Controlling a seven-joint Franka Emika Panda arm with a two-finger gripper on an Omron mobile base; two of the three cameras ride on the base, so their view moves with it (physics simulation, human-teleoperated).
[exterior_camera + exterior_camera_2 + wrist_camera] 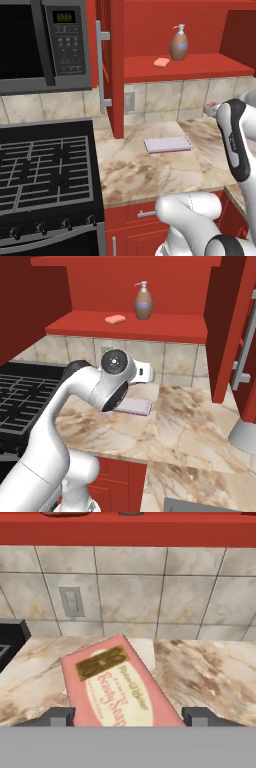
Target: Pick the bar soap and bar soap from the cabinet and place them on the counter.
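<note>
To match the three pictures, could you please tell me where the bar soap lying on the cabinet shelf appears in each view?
Left base view: the shelf soap lies upper middle on the red shelf, just left of the pump bottle.
Right base view: upper middle, again left of the bottle.
Hand view: probably the pinkish sliver at the top edge, left of centre.
Shared landmark: the red shelf.

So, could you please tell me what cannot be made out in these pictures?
Left base view: held bar soap, all but a pink tip behind the forearm.
Right base view: pale pad, partly behind the arm.
Hand view: shelf bar soap, cut by the top edge.
</note>
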